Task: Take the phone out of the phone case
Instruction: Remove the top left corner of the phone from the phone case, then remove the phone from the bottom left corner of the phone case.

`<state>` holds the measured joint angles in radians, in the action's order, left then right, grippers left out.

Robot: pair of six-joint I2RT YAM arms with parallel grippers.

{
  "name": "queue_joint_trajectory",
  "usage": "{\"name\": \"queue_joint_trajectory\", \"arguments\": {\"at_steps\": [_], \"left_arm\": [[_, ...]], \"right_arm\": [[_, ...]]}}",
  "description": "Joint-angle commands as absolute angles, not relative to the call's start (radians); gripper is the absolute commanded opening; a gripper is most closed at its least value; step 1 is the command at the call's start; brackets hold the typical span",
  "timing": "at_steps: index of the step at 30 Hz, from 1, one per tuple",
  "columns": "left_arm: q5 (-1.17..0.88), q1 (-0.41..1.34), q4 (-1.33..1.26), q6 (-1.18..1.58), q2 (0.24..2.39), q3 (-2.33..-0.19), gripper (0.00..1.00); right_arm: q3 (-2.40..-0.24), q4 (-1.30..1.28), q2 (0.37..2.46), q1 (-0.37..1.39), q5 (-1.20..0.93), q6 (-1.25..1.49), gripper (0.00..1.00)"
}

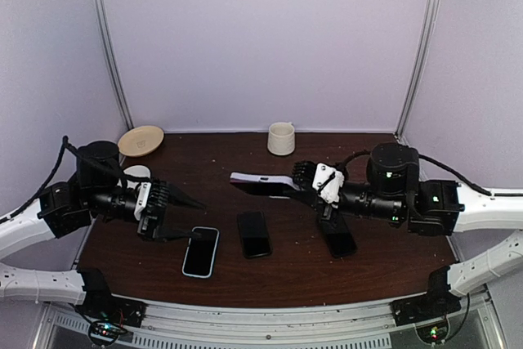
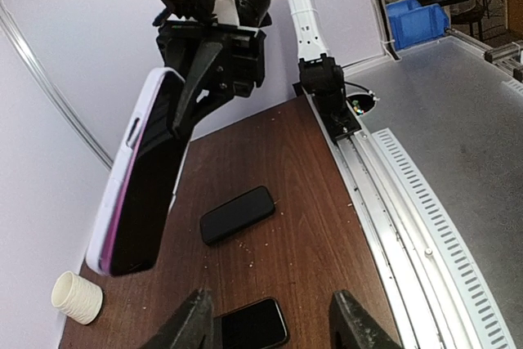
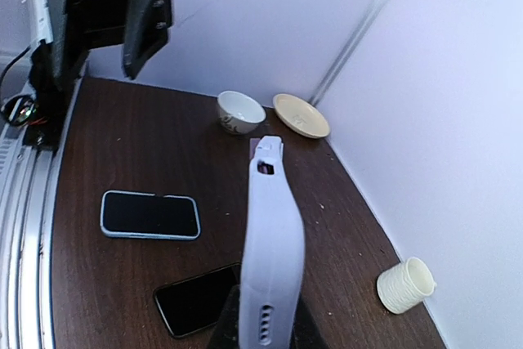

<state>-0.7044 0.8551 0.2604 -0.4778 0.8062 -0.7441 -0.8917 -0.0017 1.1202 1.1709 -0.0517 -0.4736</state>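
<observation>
My right gripper (image 1: 304, 188) is shut on one end of the lavender phone case (image 1: 260, 183) and holds it level above the middle of the table. The phone's dark screen (image 2: 145, 194) shows inside the case (image 2: 122, 171) in the left wrist view. From the right wrist, the case shows its narrow side edge and rises from my fingers (image 3: 245, 334). My left gripper (image 1: 189, 218) is open and empty, high over the table to the left of the case, and does not touch it. Its two fingertips (image 2: 189, 326) frame a phone on the table.
A phone in a blue case (image 1: 201, 251) lies just in front of the left gripper. A black phone (image 1: 254, 234) lies mid-table and another (image 1: 337, 239) under the right arm. A white ribbed cup (image 1: 281, 138) stands at the back, with a tan plate (image 1: 140, 140) and a bowl (image 3: 240, 111) at the back left.
</observation>
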Motion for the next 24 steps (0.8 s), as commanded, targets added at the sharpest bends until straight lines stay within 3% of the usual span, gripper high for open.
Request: {"name": "queue_joint_trajectory", "arguments": {"at_steps": [1,10,18,24], "left_arm": [[-0.670,0.836,0.205,-0.470,0.797,-0.737,0.51],[-0.710,0.813,0.127,-0.374,0.830,-0.734,0.46],[-0.885,0.780,-0.084,-0.158,0.850,-0.724,0.46],[-0.869,0.761,-0.101,-0.059,0.860,-0.756,0.45]], "right_arm": [[-0.845,0.292,1.068,1.166,0.222,-0.301,0.00],[-0.872,0.365,1.087,1.167,0.262,-0.116,0.00],[-0.913,0.442,1.099,1.167,0.016,0.048,0.00],[-1.011,0.384,1.123,1.166,-0.037,0.196,0.00]]}}
